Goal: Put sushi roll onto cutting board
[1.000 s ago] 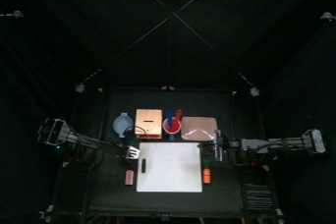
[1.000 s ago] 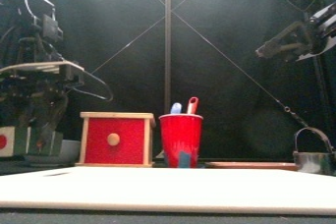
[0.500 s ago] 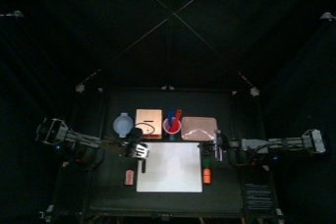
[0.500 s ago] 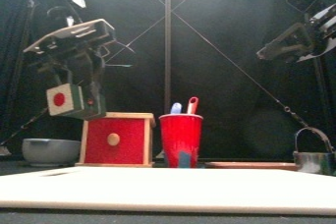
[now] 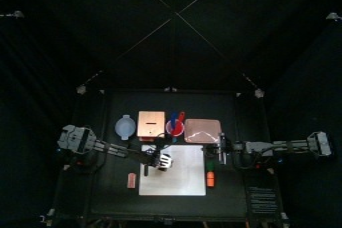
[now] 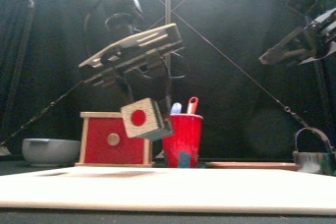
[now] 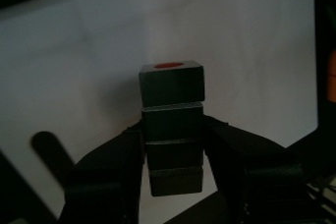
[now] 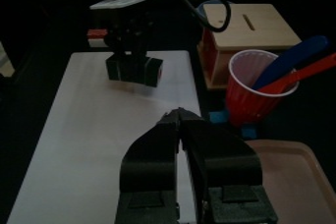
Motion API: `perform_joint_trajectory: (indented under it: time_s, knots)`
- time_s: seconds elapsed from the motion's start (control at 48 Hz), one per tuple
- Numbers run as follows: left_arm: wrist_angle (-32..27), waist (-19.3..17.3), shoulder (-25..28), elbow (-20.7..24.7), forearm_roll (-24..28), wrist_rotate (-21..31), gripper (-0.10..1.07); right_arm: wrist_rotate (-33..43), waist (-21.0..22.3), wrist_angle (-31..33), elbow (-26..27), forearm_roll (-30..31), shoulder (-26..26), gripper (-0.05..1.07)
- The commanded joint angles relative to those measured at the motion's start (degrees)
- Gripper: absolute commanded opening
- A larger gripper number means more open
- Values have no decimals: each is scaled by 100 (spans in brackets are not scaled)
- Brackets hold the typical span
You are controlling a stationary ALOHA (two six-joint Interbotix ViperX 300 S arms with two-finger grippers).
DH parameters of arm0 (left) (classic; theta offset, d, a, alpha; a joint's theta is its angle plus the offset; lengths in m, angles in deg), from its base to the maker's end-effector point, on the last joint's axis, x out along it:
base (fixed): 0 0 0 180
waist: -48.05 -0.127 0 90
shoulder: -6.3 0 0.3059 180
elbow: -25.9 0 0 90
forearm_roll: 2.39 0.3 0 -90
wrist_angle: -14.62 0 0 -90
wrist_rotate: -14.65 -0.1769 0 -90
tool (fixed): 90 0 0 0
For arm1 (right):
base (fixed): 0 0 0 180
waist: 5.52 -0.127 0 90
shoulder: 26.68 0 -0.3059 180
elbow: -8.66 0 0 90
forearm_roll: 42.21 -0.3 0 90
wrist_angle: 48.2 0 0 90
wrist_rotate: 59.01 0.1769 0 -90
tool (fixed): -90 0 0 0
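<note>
Your left hand (image 6: pixel 141 120) grasps the sushi roll (image 6: pixel 145 118), a dark block with a red centre, and holds it in the air above the cutting board (image 6: pixel 168 191) in the left-centre of the front view. In the left wrist view the roll (image 7: pixel 172 120) sits clamped between both jaws with the white board (image 7: pixel 79 81) behind it. In the top view the left hand (image 5: pixel 162 159) sits over the board's upper-left corner (image 5: pixel 187 177). Your right hand (image 8: pixel 195 164) is clenched with nothing in it, hanging off the board's right edge. A red cup (image 6: pixel 182 140) and a red-fronted wooden box (image 6: pixel 114 139) stand on the desk behind the board.
</note>
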Motion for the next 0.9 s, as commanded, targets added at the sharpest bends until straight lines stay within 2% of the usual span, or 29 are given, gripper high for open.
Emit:
perform_joint_trajectory:
  time_s: [0.0,0.188,0.5,0.729,0.875]
  knots:
    - [18,26,185,448,-185,-18,70,9,-9,44,62,-9,18,8]
    - [-105,18,589,896,-422,0,71,9,0,202,70,9,18,8]
    - [272,-123,738,976,-642,-62,75,9,-9,202,53,-18,18,8]
    - [193,-141,729,967,-642,9,89,9,-18,202,9,-18,18,8]
    - [26,-158,703,1020,-606,0,93,9,-18,211,0,-18,18,8]
